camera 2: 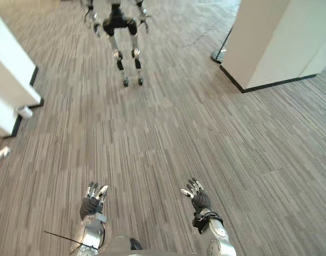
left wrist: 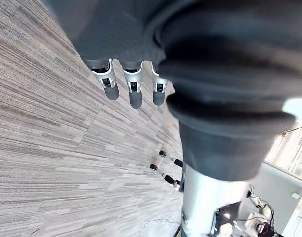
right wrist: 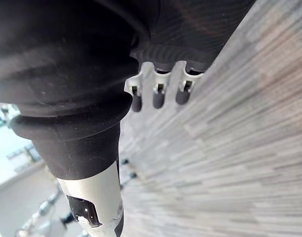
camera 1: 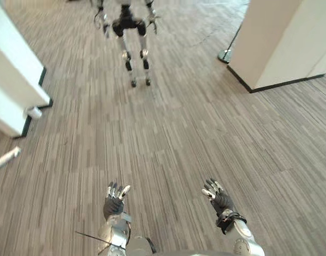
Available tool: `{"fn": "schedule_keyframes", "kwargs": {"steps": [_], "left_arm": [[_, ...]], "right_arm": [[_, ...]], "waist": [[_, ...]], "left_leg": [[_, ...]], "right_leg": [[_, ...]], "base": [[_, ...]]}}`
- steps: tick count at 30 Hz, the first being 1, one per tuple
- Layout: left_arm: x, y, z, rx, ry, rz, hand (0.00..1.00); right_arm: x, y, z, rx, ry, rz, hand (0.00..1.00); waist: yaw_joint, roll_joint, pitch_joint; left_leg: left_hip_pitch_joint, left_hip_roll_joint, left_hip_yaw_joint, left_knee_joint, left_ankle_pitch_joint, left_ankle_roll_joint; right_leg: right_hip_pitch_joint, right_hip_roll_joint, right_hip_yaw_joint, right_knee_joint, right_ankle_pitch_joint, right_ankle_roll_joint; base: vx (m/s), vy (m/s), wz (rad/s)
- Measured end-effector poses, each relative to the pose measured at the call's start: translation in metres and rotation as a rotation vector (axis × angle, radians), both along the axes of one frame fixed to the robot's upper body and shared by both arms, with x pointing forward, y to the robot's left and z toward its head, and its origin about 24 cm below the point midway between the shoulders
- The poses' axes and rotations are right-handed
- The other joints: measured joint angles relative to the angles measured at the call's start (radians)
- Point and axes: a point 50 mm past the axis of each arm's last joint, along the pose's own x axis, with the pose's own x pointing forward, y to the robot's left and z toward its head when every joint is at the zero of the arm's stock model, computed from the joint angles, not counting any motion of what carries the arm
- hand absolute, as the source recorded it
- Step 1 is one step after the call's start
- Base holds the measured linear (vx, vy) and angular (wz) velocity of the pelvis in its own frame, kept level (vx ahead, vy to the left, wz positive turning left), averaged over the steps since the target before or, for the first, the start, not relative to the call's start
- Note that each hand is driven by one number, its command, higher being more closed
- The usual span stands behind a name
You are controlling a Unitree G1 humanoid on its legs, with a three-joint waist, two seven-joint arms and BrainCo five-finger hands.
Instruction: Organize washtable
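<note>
Two empty hands, left hand [camera 1: 113, 205] and right hand [camera 1: 220, 200], hang spread above carpet [camera 1: 179, 133]. Approach stage, I'd judge: the washtable isn't in view yet; next, walk to it.

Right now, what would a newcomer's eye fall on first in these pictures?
Another humanoid robot, standing straight ahead on the striped grey carpet, draws the eye first. Nearer, the left hand and right hand hang open and empty above it. A white pillar stands ahead on the right and a white wall on the left.
</note>
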Motion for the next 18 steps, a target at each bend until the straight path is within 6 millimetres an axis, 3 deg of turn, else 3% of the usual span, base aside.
{"fn": "schedule_keyframes", "kwargs": {"steps": [1,2,3,4,6,7,8,9,12,13,18], "left_arm": [[0.000,0.002,0.000,0.012,0.001,-0.005,0.00],[-0.001,0.005,0.000,0.040,0.008,-0.019,0.00],[0.000,0.010,0.002,0.062,0.007,-0.024,0.00],[0.001,0.010,0.002,0.065,0.005,-0.025,0.00],[0.007,0.006,0.003,0.063,-0.004,-0.041,0.00],[0.010,0.006,0.002,0.073,-0.003,-0.052,0.00],[0.011,0.006,0.000,0.081,0.009,-0.066,0.00],[0.012,-0.003,-0.002,0.068,0.015,-0.086,0.00],[0.009,-0.013,-0.004,0.046,0.022,-0.083,0.00],[-0.003,-0.008,-0.014,0.074,0.073,-0.139,0.00],[-0.004,-0.008,-0.016,0.074,0.082,-0.139,0.00]], "right_arm": [[-0.001,0.002,-0.001,0.006,0.005,0.001,0.00],[-0.002,0.009,-0.002,0.027,0.007,0.002,0.00],[-0.001,0.011,-0.001,0.034,0.001,-0.001,0.00],[0.000,0.011,0.000,0.034,-0.002,-0.002,0.00],[0.003,0.006,0.001,0.024,-0.010,-0.014,0.00],[0.000,0.004,0.000,0.017,-0.004,-0.024,0.00],[-0.005,-0.001,-0.002,0.002,0.006,-0.025,0.00],[-0.006,-0.008,-0.003,-0.023,0.020,-0.019,0.00],[0.002,-0.021,0.003,-0.074,-0.006,-0.009,0.00],[-0.001,-0.002,-0.003,-0.032,0.016,0.008,0.00],[-0.003,-0.003,-0.004,-0.033,0.025,0.006,0.00]], "waist": [[-0.006,-0.003,0.002],[-0.015,-0.007,0.004],[-0.012,-0.013,0.000],[-0.012,-0.013,0.000],[-0.020,0.002,0.006],[-0.025,-0.019,-0.003],[-0.024,-0.030,0.000],[-0.018,-0.002,-0.003],[-0.010,0.034,-0.024],[0.014,-0.058,-0.068],[0.014,-0.058,-0.068]], "left_leg": [[0.019,-0.002,-0.006,-0.009,0.000,0.000],[0.043,0.000,-0.024,-0.028,0.000,0.000],[0.059,0.012,-0.044,-0.045,0.002,-0.003],[0.059,0.015,-0.051,-0.046,0.002,-0.003],[0.059,0.043,-0.092,-0.056,0.008,-0.014],[0.057,0.037,-0.114,-0.056,0.023,-0.042],[0.075,0.016,-0.144,-0.058,0.022,-0.053],[0.071,0.035,-0.147,-0.055,0.038,-0.071],[0.049,0.037,-0.166,-0.109,0.050,-0.070],[0.016,-0.027,-0.203,-0.242,0.167,-0.068],[0.017,-0.027,-0.204,-0.243,0.167,-0.068]], "right_leg": [[-0.032,-0.011,0.015,0.068,-0.003,-0.003],[-0.076,-0.016,0.013,0.151,-0.076,-0.010],[-0.118,0.006,-0.028,0.131,-0.159,-0.020],[-0.126,0.012,-0.036,0.113,-0.170,-0.021],[-0.159,0.097,-0.037,-0.092,-0.186,-0.026],[-0.132,0.168,0.006,-0.364,-0.092,-0.025],[-0.127,0.164,0.019,-0.412,0.048,-0.031],[-0.115,0.180,0.016,-0.418,0.053,-0.039],[-0.075,0.208,0.000,-0.536,0.070,-0.040],[0.087,0.179,-0.032,-0.788,0.177,0.007],[0.088,0.179,-0.033,-0.788,0.177,0.007]], "base": [[0.24,0.074,0.38],[0.29,-0.012,0.41],[0.25,-0.026,0.35],[0.30,-0.126,0.42],[0.25,-0.165,0.53],[0.26,-0.147,0.81],[0.26,-0.123,0.67],[0.25,-0.093,0.37],[0.19,-0.061,0.00],[0.03,-0.007,0.01],[0.00,0.000,0.00]]}}
